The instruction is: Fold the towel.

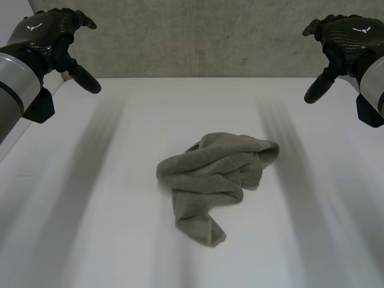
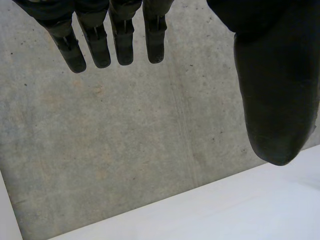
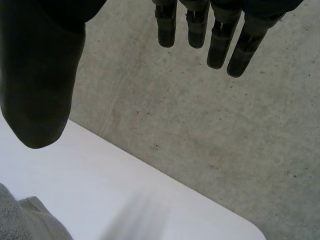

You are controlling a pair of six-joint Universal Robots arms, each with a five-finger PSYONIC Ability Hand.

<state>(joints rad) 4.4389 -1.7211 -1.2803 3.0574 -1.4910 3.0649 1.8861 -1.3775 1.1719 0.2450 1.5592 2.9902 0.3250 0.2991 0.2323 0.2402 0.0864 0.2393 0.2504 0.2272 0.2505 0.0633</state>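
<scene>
A grey-brown towel lies crumpled in a heap at the middle of the white table, one end trailing toward the near edge. My left hand hangs high at the far left, well away from the towel, open with its fingers straight and its thumb apart. High at the far right my right hand is open too, its fingers straight, its thumb spread. In the right wrist view a bit of the towel lies below the thumb. Neither hand touches the cloth.
A grey concrete wall rises behind the table's far edge. Bare white tabletop surrounds the towel on all sides.
</scene>
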